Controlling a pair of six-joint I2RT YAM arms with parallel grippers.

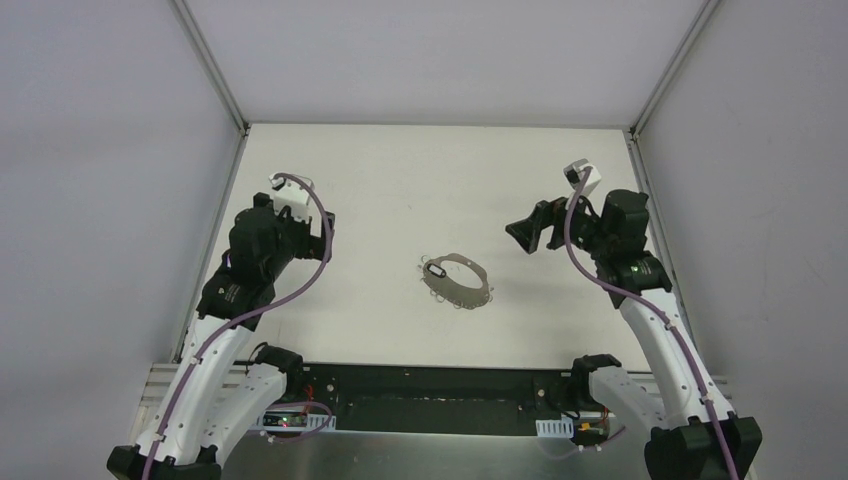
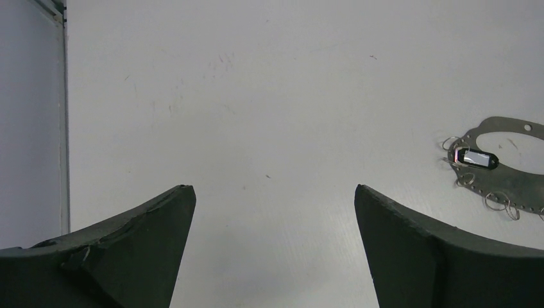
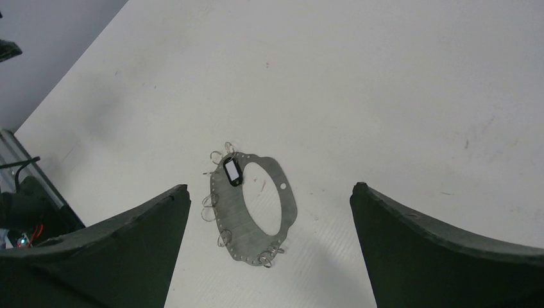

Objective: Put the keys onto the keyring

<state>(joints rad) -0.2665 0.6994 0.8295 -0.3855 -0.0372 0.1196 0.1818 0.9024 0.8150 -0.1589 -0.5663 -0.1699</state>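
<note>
1. The keys: we're seeing one small key [image 3: 232, 171], a black oval head with a pale centre, lying on the upper end of the keyring [image 3: 238, 221] in the right wrist view.
2. The keyring is lying flat on the white table [image 1: 380, 170], a grey oval band with a wide opening and small holes along its rim.
3. We're counting several small silvery split rings [image 3: 208, 205] hanging off the band's outer edge, mostly along one side.
4. Whether the key is threaded through a hole or only resting on the band, we can't tell.
5. The left gripper [image 2: 274, 188] is hanging released, its fingers spread wide with bare table between them. The keyring is sitting well off to its right.
6. The right gripper [image 1: 527, 237] is hanging released as well, jaws wide apart and grasping nothing, raised above the table and looking down at the keyring.
7. From above, we're seeing the keyring between the two arms, nearer the right one and touching neither.
</note>
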